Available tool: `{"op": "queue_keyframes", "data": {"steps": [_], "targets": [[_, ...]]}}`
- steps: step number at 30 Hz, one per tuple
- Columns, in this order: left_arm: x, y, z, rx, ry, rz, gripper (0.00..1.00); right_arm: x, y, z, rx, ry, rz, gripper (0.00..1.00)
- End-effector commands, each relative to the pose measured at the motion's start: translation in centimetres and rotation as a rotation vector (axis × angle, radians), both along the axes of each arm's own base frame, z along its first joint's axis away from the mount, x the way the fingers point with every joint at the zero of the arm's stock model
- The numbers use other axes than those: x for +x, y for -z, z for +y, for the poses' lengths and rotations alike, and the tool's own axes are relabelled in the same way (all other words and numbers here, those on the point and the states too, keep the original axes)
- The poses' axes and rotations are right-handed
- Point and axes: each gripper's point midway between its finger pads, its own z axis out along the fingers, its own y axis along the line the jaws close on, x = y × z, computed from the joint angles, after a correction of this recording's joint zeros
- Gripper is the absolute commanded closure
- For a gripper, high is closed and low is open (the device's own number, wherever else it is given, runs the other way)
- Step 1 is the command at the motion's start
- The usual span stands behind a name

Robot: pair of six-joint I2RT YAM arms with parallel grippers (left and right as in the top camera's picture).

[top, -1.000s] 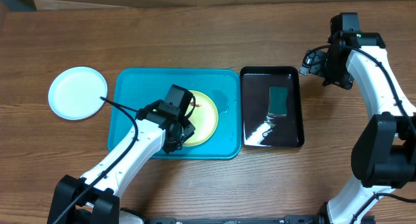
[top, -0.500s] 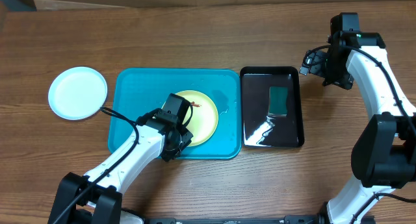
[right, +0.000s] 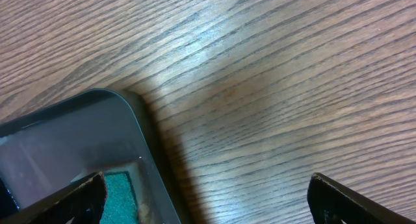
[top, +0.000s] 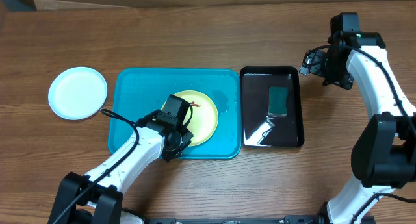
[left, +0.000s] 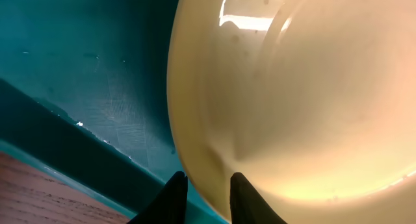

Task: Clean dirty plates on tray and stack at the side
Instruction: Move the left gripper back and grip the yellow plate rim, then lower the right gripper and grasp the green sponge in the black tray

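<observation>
From overhead, my left gripper (top: 174, 145) is mostly hidden beneath its own wrist, so its fingertips cannot be made out there. It sits low over the near edge of the pale yellow plate (top: 200, 117), which lies flat and face up in the teal tray (top: 136, 94) and spreads away from the gripper toward the far right. A small brown smear (top: 195, 106) marks the plate's far part, beyond the gripper. The plate is round and has no long axis, while the tray's long side runs left to right beneath the gripper. The white plate (top: 78, 93) lies on the wooden surface (top: 195, 36), well off to this gripper's left and outside the tray. To its right, just beside the teal tray, a black tray (top: 253, 94) holds a green pad (top: 279, 99). My right gripper (top: 312, 63) hovers just past that tray's far right corner, well apart from both plates. In the left wrist view, two dark fingertips (left: 175, 195) stand close together astride the yellow plate's rim, one outside it and one over its inside. The frame cuts them off, and I cannot tell whether they pinch the rim. In the right wrist view, my fingers (right: 65, 198) stand wide apart over bare wood, with the black tray's corner and a cut-off sliver of the pad by the left one.
</observation>
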Motion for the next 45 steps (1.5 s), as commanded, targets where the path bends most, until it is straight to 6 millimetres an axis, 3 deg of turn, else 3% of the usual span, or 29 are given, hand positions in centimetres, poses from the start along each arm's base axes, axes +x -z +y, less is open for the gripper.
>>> {"op": "queue_keyframes", "data": {"steps": [1, 8, 11, 13, 18, 24, 28, 37, 45], "targets": [[-0.3, 0.4, 0.3, 0.002, -0.021, 0.016, 0.77, 0.4, -1.3, -0.1, -0.002, 0.009, -0.037, 0.00], [-0.4, 0.5, 0.4, 0.010, -0.021, 0.017, 0.86, 0.6, -1.3, -0.1, -0.002, 0.010, -0.045, 0.00], [0.1, 0.4, 0.2, 0.007, 0.018, -0.006, 0.91, 2.6, -2.0, 0.2, 0.018, 0.002, -0.132, 0.00], [0.6, 0.2, 0.0, 0.008, 0.066, -0.028, 0.95, 2.7, -2.1, 1.8, 0.110, -0.026, -0.135, 0.00], [2.3, -1.0, 0.6, 0.019, 0.223, -0.074, 0.96, 0.5, -2.2, 5.1, 0.281, -0.128, -0.063, 0.00], [3.1, -1.5, 3.8, 0.045, 0.214, -0.060, 0.95, -1.9, -3.0, 9.4, 0.478, -0.257, -0.001, 0.00], [3.6, -1.6, 5.4, 0.041, 0.191, -0.069, 0.94, -4.0, -2.1, 9.9, 0.403, -0.269, 0.099, 0.00], [4.4, -1.8, 4.7, 0.018, 0.224, -0.109, 0.90, -6.2, 0.4, 9.8, 0.010, -0.197, 0.202, 0.00], [4.3, -1.8, 4.7, 0.020, 0.225, -0.102, 0.89, -6.2, 5.1, 11.4, -0.020, -0.236, 0.147, 0.00]]}}
